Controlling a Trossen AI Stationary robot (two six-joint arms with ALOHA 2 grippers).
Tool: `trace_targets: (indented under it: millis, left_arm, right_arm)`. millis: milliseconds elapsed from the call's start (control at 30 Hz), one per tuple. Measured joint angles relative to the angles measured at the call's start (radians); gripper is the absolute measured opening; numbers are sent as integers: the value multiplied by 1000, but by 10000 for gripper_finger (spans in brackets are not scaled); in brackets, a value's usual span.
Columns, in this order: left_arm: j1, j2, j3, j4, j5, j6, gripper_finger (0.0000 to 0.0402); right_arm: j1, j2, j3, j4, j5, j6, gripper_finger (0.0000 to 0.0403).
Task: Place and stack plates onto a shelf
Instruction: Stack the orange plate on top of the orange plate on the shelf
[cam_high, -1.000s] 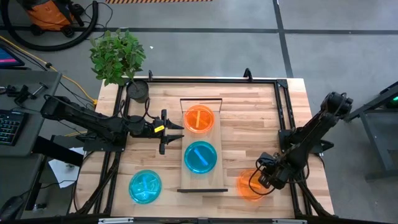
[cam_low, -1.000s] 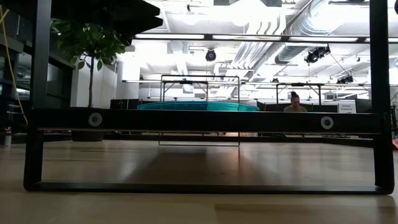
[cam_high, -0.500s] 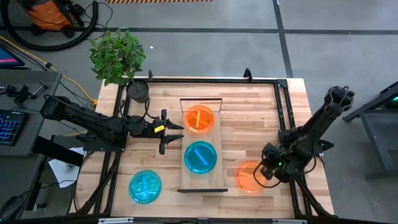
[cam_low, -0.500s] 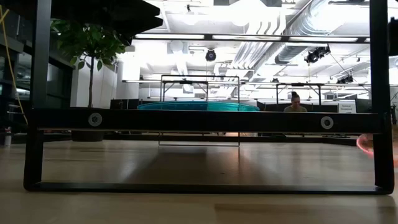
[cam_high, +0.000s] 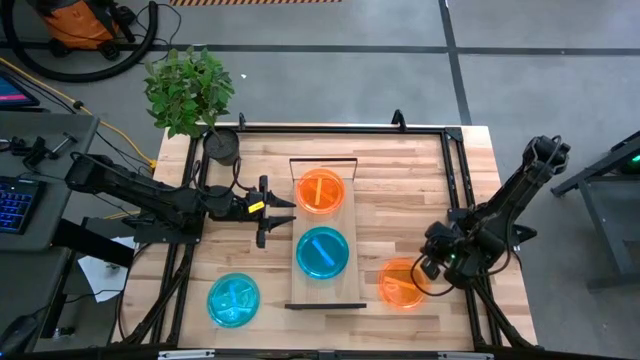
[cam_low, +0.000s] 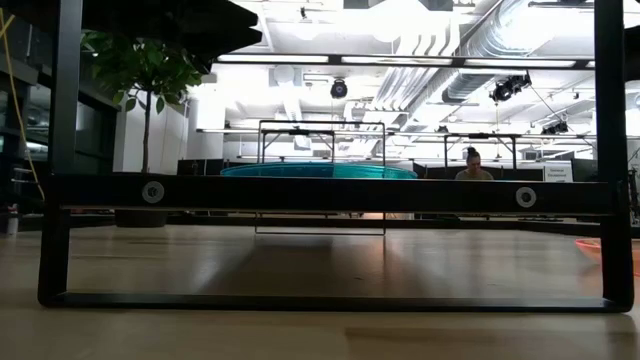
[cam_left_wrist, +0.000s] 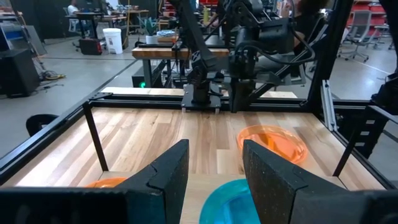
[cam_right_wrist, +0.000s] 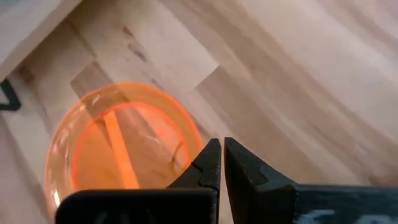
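The shelf (cam_high: 300, 225) is a light-wood board in the table's middle. An orange plate (cam_high: 320, 190) lies on its far half and a blue plate (cam_high: 322, 252) on its near half. Another blue plate (cam_high: 233, 298) rests on the tabletop near the left front corner. My left gripper (cam_high: 270, 210) hovers open just left of the shelf, its fingers (cam_left_wrist: 214, 168) pointing across it. My right gripper (cam_high: 432, 266) is shut at the right rim of a second orange plate (cam_high: 402, 284), right of the shelf. Whether any plate is a stack cannot be told. My right gripper (cam_right_wrist: 219, 163) has nothing between its two fingers, just beside the orange plate's rim (cam_right_wrist: 198, 147), on the side toward the table's right edge. The fingers slant down from the right. The plate (cam_low: 607, 243) sits about level and low; whether it rests on the tabletop I cannot tell.
A potted plant (cam_high: 190, 85) stands at the far left corner. Black frame rails (cam_high: 455, 180) run along the table's sides. In the low view the shelf's dark end rail (cam_low: 320, 193) spans the front. A person (cam_low: 470, 165) sits far off in the room.
My right gripper has moved a little toward the far edge and turned somewhat, taking the orange plate with it. The plate came into the low view at the right edge, showed higher half a second ago and sits lower now.
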Motion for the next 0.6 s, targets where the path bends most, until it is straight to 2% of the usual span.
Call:
trace_targets:
  millis: [600]
  left_arm:
    - [0, 0, 0, 0, -1, 0, 141]
  right_arm:
    - [0, 1, 1, 31, 24, 92, 0]
